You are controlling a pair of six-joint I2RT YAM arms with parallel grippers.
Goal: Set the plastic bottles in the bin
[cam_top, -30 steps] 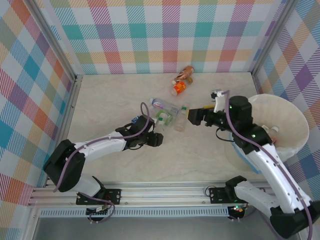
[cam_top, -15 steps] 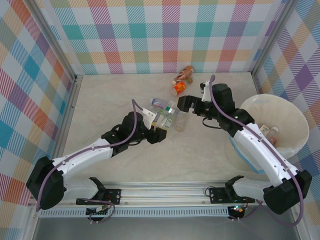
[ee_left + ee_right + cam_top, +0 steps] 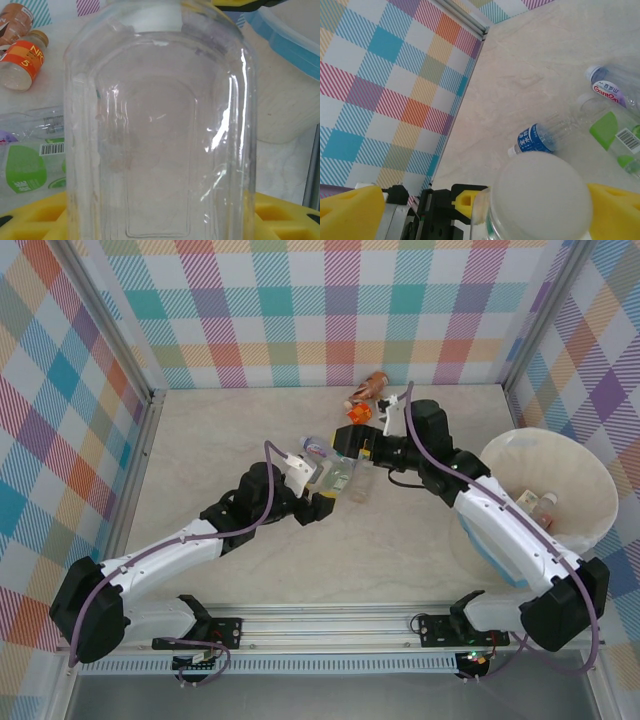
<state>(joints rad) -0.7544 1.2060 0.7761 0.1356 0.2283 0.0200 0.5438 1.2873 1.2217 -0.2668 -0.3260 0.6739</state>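
Observation:
My left gripper (image 3: 325, 485) is shut on a clear plastic bottle (image 3: 338, 476) with a white cap, held off the table. Seen from the left wrist, the bottle (image 3: 160, 125) stands close between the yellow pads (image 3: 285, 215). My right gripper (image 3: 352, 444) is open just behind it. In the right wrist view its yellow fingers (image 3: 350, 212) stand wide on either side of the white cap (image 3: 540, 195). The cream bin (image 3: 590, 475) stands at the right with bottles (image 3: 545, 502) inside. An orange bottle (image 3: 358, 413) and a brown bottle (image 3: 375, 385) lie at the back.
More bottles lie on the table under the arms: a purple-labelled one (image 3: 610, 90), a green-labelled one (image 3: 615, 132) and a blue-labelled one (image 3: 536, 139). Checked walls close the left, back and right sides. The bin's blue band (image 3: 287, 42) lies right of the held bottle.
My left gripper has lifted the clear bottle off the table. The right gripper has swung left and back from beside the bin to the bottle's cap.

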